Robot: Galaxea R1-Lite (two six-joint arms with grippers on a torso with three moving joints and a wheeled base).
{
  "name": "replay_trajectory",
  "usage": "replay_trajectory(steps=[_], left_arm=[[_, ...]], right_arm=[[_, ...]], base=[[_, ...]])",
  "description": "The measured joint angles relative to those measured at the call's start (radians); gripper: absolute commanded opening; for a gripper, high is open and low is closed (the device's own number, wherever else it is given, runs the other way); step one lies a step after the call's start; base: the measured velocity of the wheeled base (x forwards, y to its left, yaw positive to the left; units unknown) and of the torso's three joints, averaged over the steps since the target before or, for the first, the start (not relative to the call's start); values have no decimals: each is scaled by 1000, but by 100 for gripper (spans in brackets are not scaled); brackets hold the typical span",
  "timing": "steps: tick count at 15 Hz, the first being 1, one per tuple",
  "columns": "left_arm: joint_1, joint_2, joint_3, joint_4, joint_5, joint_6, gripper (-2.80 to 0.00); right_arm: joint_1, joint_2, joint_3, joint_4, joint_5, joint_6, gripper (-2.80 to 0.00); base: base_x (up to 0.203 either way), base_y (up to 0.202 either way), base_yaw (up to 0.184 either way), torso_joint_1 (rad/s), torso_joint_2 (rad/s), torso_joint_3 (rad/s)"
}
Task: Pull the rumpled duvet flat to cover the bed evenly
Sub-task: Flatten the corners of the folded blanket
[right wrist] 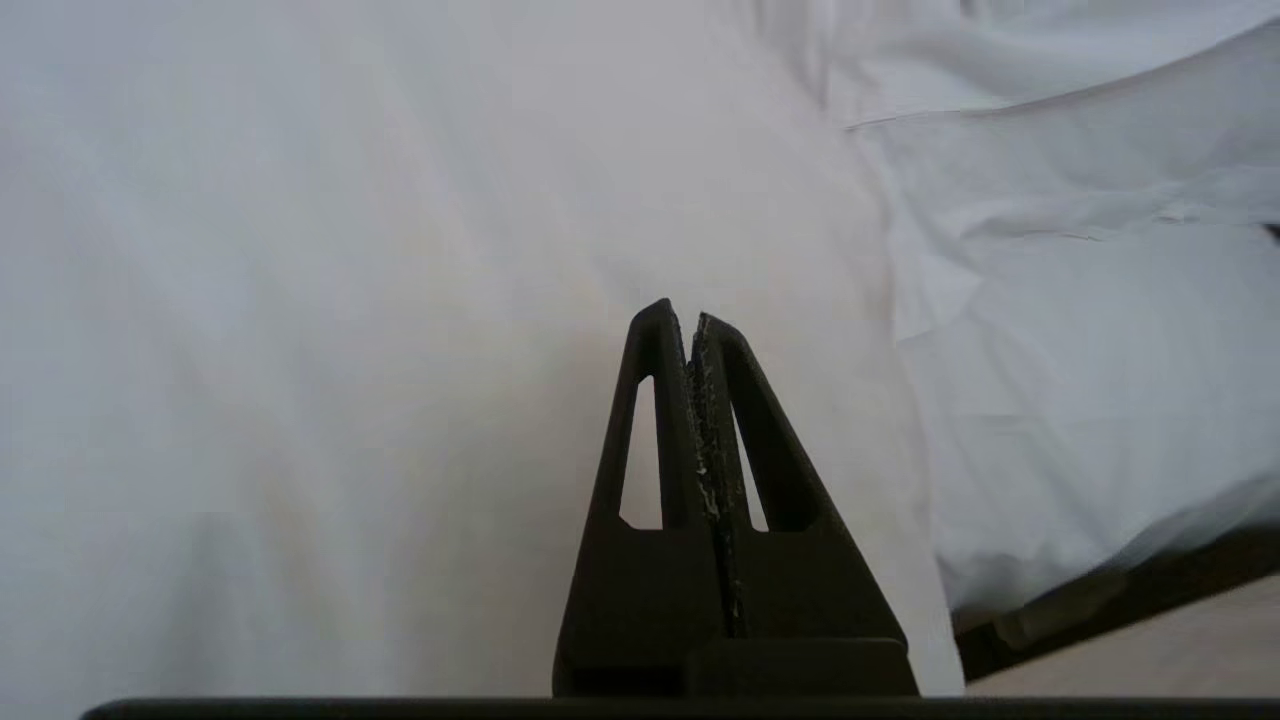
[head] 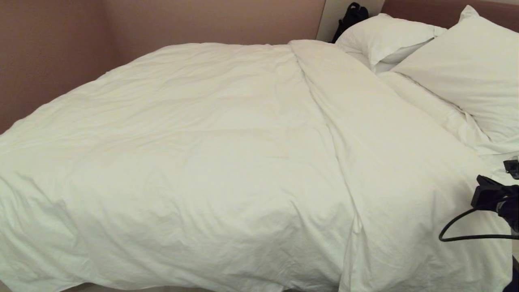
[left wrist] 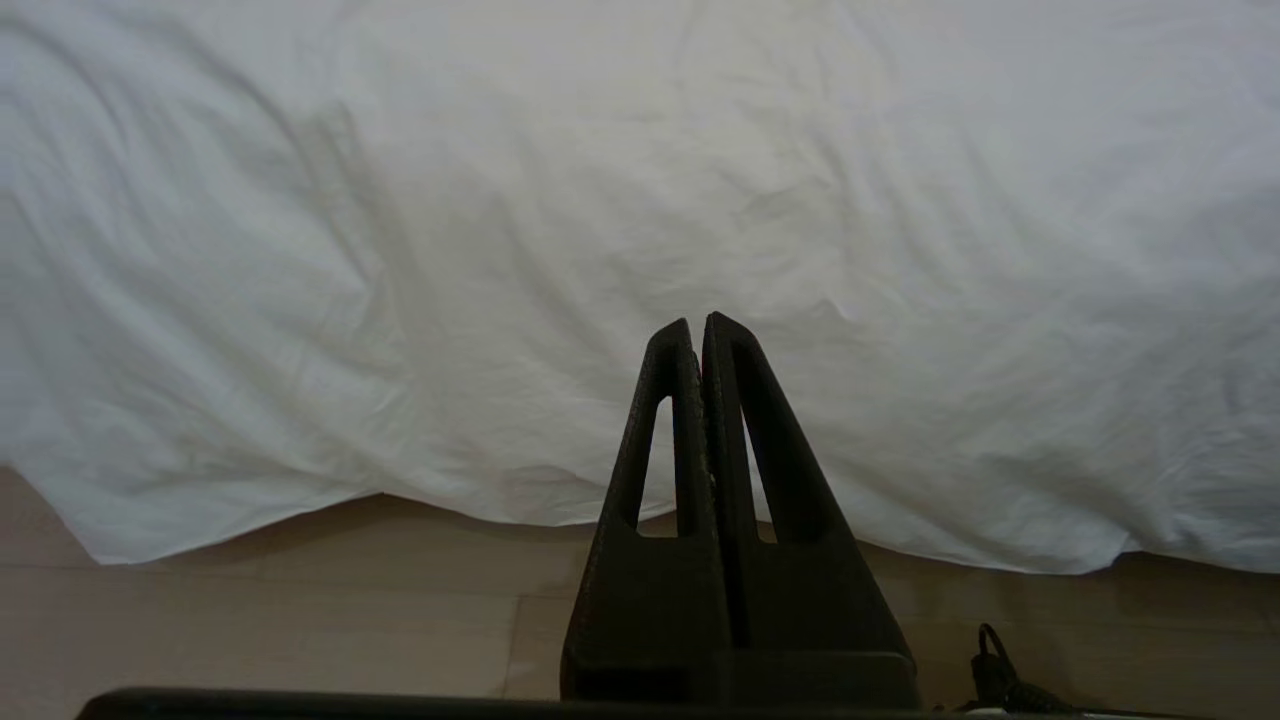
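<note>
The duvet is a big, puffy white quilt. It lies over most of the bed. It has small wrinkles all over it, and one long fold runs from the pillow end down to the near edge. On one side of that fold the duvet looks smooth and full. On the other side, the side nearer the right gripper, it sits lower and flatter.

The right gripper is at the edge of the head view, low on the right side. Its jaws are pressed shut with nothing in them. In the right wrist view the white cloth fills the space just ahead of the jaw tips, but I cannot tell if they touch it. Off to one side of the jaws is a bit of the dark bed frame.

The left gripper does not show in the head view. Its jaws are shut too, and they hold nothing. Ahead of these jaws the duvet hangs over the side of the bed, and its bottom edge sits just above the floor.

Two pillows rest at the far end, beyond the right gripper. A black bag sits behind them.

I think the job is almost done. The duvet covers the bed well. What may be left is to pull out the long fold and even up the strip near the pillows.
</note>
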Motion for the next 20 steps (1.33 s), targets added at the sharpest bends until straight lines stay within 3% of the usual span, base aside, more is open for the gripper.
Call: replay_trajectory(steps=[5,9,14,20], left_arm=[[0,0,0,0,0,0,-280],[0,0,0,0,0,0,-280],[0,0,0,0,-1,0,-280],[0,0,0,0,0,0,-280]], right_arm=[[144,-58,-138,94,-202,12,-280],[203,-64,-236,173,-364,14,-280],[273,-55,-392,294,-528,20,-280],[436,-30,-545,450,-706,61,-280]], base=[[0,0,0,0,0,0],[0,0,0,0,0,0],[0,0,0,0,0,0],[0,0,0,0,0,0]])
